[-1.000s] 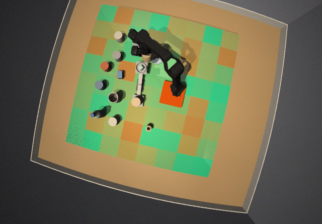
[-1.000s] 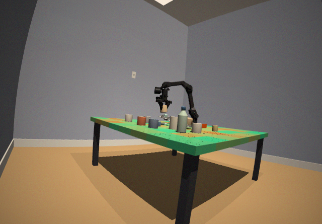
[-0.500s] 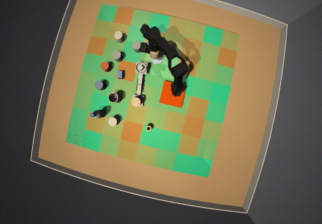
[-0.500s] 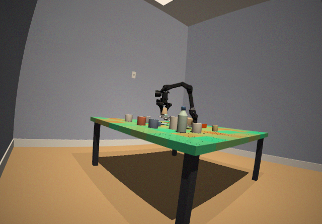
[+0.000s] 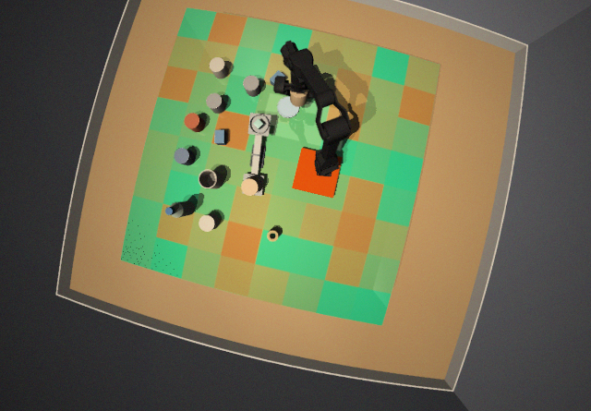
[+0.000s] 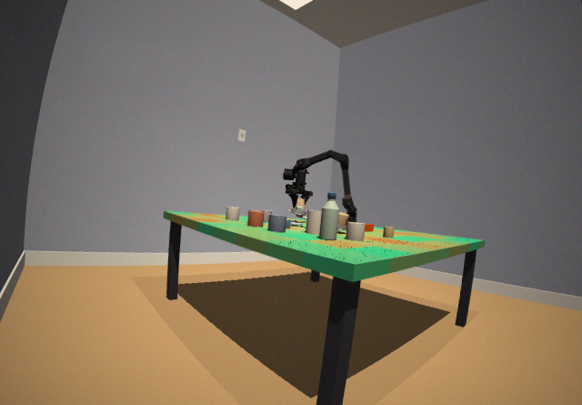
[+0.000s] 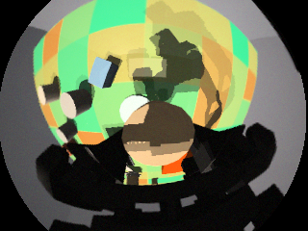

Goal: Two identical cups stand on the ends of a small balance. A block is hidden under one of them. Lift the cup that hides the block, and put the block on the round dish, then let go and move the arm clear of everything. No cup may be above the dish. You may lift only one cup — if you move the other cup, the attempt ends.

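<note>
the pincer [image 5: 296, 92] [image 6: 299, 199] [image 7: 156, 123] is clamped on a tan cup [image 5: 298, 98] [image 6: 300, 204] [image 7: 159, 135], holding it up off the table [image 5: 305, 259] [image 6: 310, 252] [image 7: 115, 40], close by the pale round dish [image 5: 287, 107] [image 7: 132, 107]. i take it the cup is up there because it was the block's cover and has to be parted from it. the block [image 5: 259, 123], a pale greenish one, sits uncovered on the near-dish end of the balance [image 5: 257, 145]. on the other end stands the matching cup [image 5: 249, 187], upright, and it must be left alone; what's under it i can't see. the dish has no block on it yet. of the vessels farther out, the dark-mouthed mug [image 5: 208, 178] stands open upward, its inside too dark to read. next, i'd say, the held cup wants setting down away from dish and balance, freeing the pincer for the block.
</note>
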Motion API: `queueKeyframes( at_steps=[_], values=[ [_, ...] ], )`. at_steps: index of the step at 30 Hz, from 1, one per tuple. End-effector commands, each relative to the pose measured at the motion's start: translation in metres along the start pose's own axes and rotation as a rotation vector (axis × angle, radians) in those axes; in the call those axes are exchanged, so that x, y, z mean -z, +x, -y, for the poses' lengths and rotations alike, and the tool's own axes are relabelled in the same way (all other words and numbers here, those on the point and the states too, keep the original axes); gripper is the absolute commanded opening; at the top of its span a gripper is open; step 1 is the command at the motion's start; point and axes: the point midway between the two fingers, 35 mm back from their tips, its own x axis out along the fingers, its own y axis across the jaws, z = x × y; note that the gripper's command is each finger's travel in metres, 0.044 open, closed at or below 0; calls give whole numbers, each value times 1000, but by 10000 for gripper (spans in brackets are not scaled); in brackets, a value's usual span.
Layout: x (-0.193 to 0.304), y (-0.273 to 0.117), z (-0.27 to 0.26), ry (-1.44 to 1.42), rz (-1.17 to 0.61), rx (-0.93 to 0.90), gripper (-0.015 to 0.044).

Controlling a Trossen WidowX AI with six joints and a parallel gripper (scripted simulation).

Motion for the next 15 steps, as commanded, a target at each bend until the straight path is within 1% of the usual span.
queueKeyframes(
  at_steps=[1, 12, 15],
  values=[
    [-4, 2, 14, -2, 11, -9, 0],
    [-12, 18, 57, -2, 17, -4, 0],
    [-13, 20, 60, -2, 18, -4, 0]
  ],
)
